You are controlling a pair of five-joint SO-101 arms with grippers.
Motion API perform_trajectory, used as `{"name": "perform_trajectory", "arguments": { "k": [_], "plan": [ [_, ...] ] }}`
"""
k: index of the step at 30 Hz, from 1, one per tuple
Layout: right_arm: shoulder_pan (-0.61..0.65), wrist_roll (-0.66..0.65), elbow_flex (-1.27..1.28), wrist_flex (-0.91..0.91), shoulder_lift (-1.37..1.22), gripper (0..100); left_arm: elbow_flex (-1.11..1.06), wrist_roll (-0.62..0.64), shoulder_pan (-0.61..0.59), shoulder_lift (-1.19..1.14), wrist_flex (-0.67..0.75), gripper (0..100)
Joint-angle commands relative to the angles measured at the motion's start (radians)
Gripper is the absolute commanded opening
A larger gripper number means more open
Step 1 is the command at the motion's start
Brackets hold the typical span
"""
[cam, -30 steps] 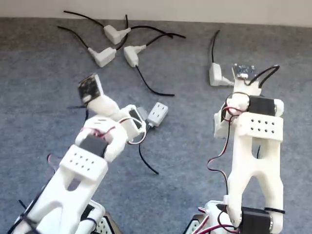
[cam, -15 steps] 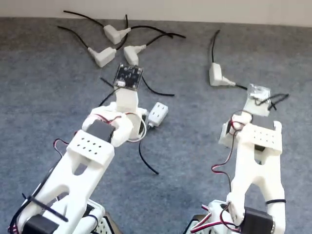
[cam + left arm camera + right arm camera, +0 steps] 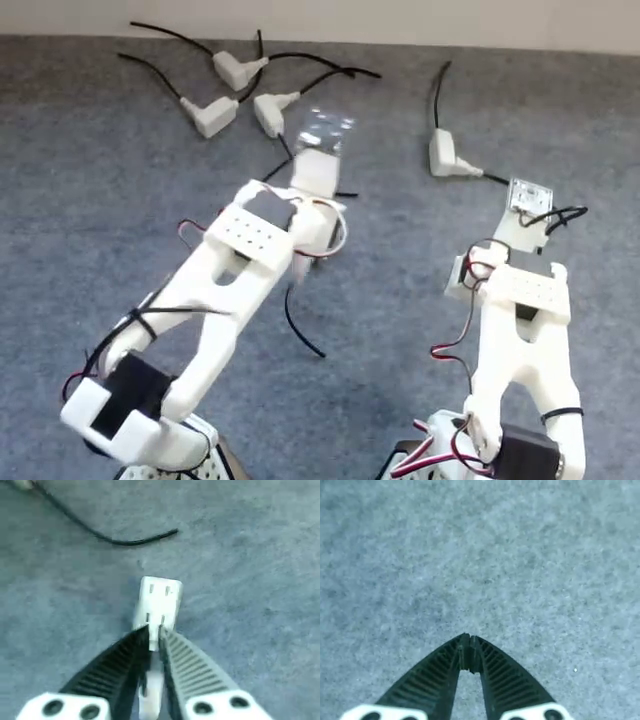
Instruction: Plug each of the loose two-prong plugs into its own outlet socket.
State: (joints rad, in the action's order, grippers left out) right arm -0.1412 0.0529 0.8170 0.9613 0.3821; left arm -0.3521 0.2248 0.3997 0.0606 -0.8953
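Note:
Three white two-prong plugs (image 3: 238,70) (image 3: 210,115) (image 3: 272,110) with black cords lie at the far left. A fourth plug (image 3: 445,155) lies at the far right. The white outlet block (image 3: 160,602) shows two pairs of slots. My left gripper (image 3: 154,632) has its fingers closed on the block's near end, and white shows between them. In the high view the left arm (image 3: 250,250) covers that block. My right gripper (image 3: 470,655) is shut and empty over bare carpet, nearer than the fourth plug.
A loose black cord end (image 3: 125,540) lies just beyond the outlet block. The block's own cord (image 3: 305,335) trails toward the near edge. Grey carpet (image 3: 100,220) covers the table, with open room between the arms.
My left arm has swung from the left to lie over the outlet block, its wrist turning toward the far plugs. The right wrist has drawn back and to the right.

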Motion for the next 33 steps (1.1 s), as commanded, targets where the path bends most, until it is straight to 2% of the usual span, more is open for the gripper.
{"name": "perform_trajectory", "arguments": {
  "k": [1,5,12,15,18,23,29,33],
  "plan": [
    [-0.007,0.011,-0.004,-0.016,0.013,0.8,0.077,-0.005,0.022,-0.008,0.023,1],
    [-0.007,0.009,-0.004,-0.018,0.013,0.8,0.071,-0.061,0.021,-0.01,0.069,1],
    [-0.004,0.009,-0.004,-0.018,0.013,0.8,0.062,-0.061,0.021,-0.035,0.068,1],
    [-0.004,0.009,-0.004,-0.018,0.013,0.8,0.065,-0.064,0.012,-0.016,-0.015,1],
    [-0.004,0.009,-0.004,-0.018,0.013,0.8,0.068,-0.066,-0.027,0.038,-0.098,1],
    [-0.004,0.009,-0.004,-0.018,0.013,0.8,0.051,-0.077,-0.139,0.219,-0.135,1],
    [-0.005,0.009,-0.004,-0.018,0.013,0.8,-0.067,-0.186,-0.216,0.44,-0.138,1],
    [-0.004,0.009,-0.004,-0.018,0.013,0.8,-0.163,-0.229,-0.286,0.51,-0.078,1]
  ]
}}
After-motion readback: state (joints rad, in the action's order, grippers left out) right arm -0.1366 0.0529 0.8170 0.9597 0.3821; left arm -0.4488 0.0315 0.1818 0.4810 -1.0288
